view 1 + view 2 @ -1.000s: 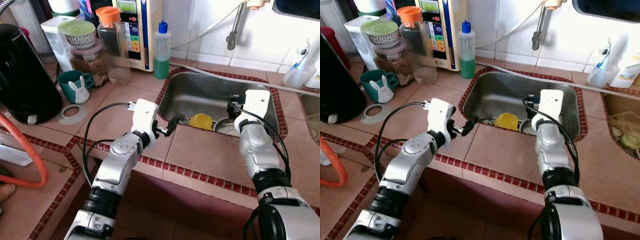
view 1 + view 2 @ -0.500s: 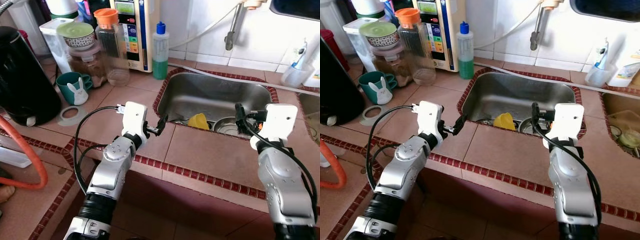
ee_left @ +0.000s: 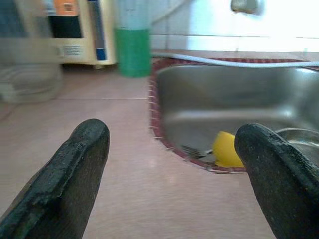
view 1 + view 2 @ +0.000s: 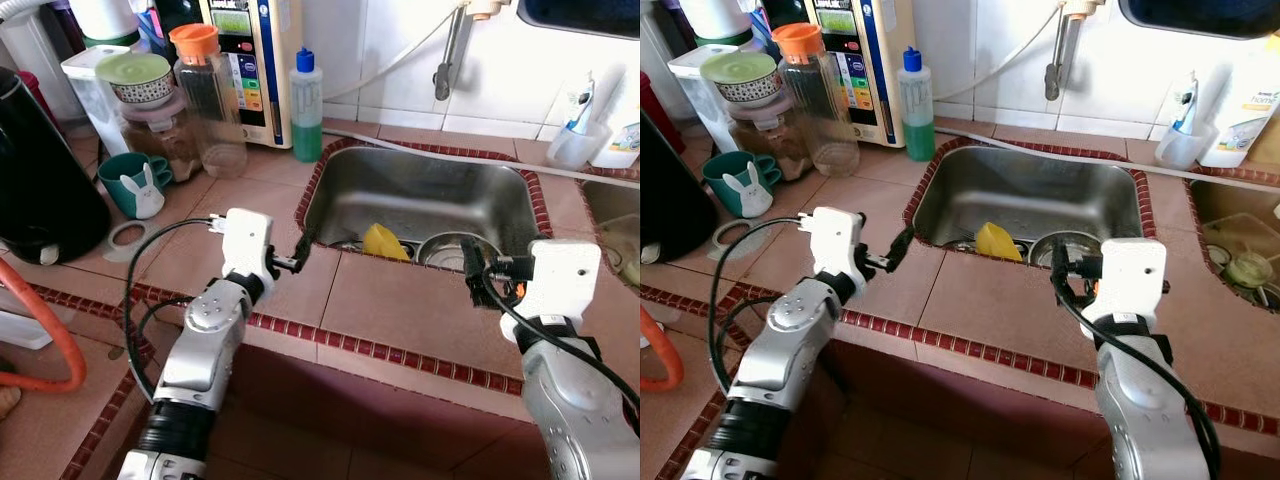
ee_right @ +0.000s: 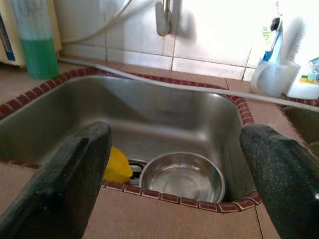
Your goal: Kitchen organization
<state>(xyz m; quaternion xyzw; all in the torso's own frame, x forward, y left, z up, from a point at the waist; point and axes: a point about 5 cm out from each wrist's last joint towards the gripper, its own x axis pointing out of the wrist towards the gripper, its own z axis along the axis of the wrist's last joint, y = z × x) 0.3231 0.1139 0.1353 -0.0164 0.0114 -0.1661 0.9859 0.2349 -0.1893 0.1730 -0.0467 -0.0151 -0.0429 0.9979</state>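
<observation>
The stainless sink sits set into the tiled counter, and in its near part lie a yellow cup tipped on its side, a fork just beside it on the left, and a steel bowl upright to the right of the cup. The left gripper hovers over the counter at the sink's near left corner, its two black fingers spread wide and holding nothing, aimed across the rim toward the cup and fork. The right gripper hangs above the counter near the sink's near right edge, its fingers likewise spread apart and empty, pointing level out over the basin and the bowl. On the far left of the counter stand a teal mug with a rabbit figure, a clear jar with an orange lid, a green-lidded container stacked on others, and a soap bottle at the sink's far left corner; a holder with a toothbrush stands far right. As a judgement, the organizing is not finished as long as cup, fork and bowl lie in the sink, and neither claw carries anything now. Whether these pieces are waiting to be lifted out or have been placed there for washing, the scene fits both, so the stage cannot be fixed further.
</observation>
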